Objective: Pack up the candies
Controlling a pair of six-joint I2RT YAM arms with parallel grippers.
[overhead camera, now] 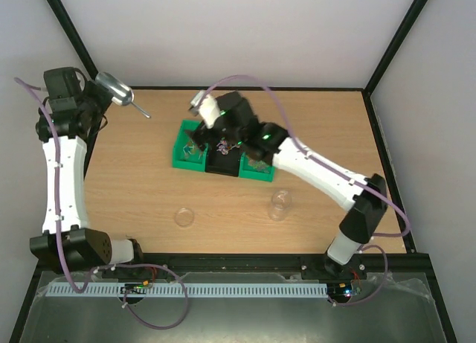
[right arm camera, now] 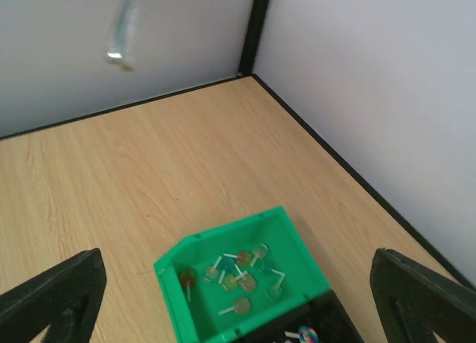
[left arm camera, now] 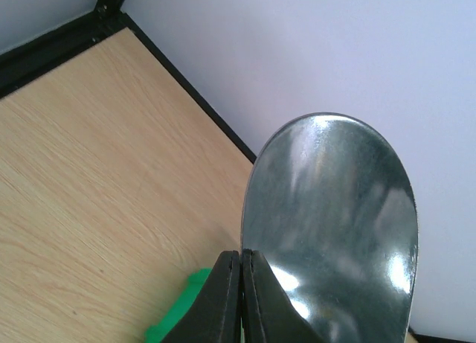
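The candies [right arm camera: 236, 274] sit in the green bin [right arm camera: 297, 242] mid-desk, beneath the spread right tool [right arm camera: 236, 283]. At 10 o'clock, the left tool [left arm camera: 241, 260] pinches the metal scoop [left arm camera: 335, 224] aloft. Handover looks next: pass it to the right tool.

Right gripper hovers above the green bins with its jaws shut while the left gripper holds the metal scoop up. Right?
No: the right gripper is open, fingers wide apart in the right wrist view, above the green bins. The left gripper does hold the metal scoop.
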